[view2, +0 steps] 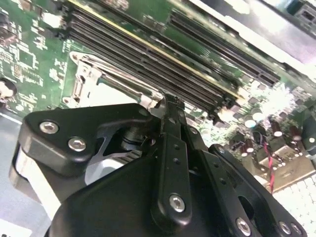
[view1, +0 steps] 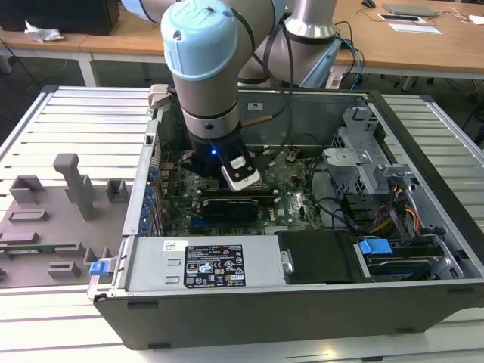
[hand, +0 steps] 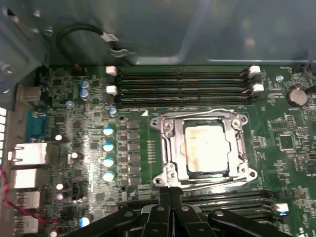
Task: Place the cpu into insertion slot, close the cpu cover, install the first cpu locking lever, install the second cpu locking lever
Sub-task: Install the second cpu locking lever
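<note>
In the first wrist view the cpu (hand: 206, 148) lies flat in the insertion slot, its pale top showing through the window of the cpu cover (hand: 170, 143). The cover lies flat over it. A thin wire lever (hand: 197, 112) runs along one side of the cover, and another (hand: 212, 180) along the side nearest my fingers. My gripper (hand: 169, 189) is shut, fingertips together with nothing visible between them, right at that near edge of the cover. In the second wrist view the gripper (view2: 170, 101) tip sits beside the cover's (view2: 91, 74) metal frame. In the exterior view the arm's wrist (view1: 219, 144) hangs inside the open computer case.
Long black memory slots (hand: 182, 81) flank the socket on both sides. A black cable (hand: 84, 32) loops by the case wall (hand: 197, 29). Blue capacitors (hand: 108, 153) stand beside the socket. The power supply (view1: 212, 265) and drive cage (view1: 363, 162) crowd the case. A grey fixture tray (view1: 60, 204) lies on the exterior view's left.
</note>
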Controlling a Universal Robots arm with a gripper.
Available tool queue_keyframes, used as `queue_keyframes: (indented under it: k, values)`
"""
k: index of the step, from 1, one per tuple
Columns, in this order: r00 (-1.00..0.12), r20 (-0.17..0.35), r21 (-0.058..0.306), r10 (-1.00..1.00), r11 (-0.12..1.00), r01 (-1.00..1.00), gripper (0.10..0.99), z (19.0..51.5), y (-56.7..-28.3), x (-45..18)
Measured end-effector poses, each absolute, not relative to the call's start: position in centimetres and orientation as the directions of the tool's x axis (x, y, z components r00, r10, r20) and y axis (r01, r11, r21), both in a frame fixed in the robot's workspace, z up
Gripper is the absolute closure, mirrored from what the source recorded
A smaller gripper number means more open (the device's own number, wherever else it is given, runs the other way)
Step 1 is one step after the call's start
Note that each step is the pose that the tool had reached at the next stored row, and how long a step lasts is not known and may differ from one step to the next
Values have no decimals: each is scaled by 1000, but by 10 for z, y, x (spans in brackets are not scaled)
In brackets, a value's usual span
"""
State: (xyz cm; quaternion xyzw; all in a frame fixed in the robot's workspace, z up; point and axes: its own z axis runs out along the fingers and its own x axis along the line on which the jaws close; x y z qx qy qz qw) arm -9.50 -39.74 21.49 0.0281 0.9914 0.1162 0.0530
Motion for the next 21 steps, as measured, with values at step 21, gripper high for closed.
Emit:
queue_keyframes:
  k: [21]
  values:
    - [-996,-56,133,62,990,54,980,215,-345,-50]
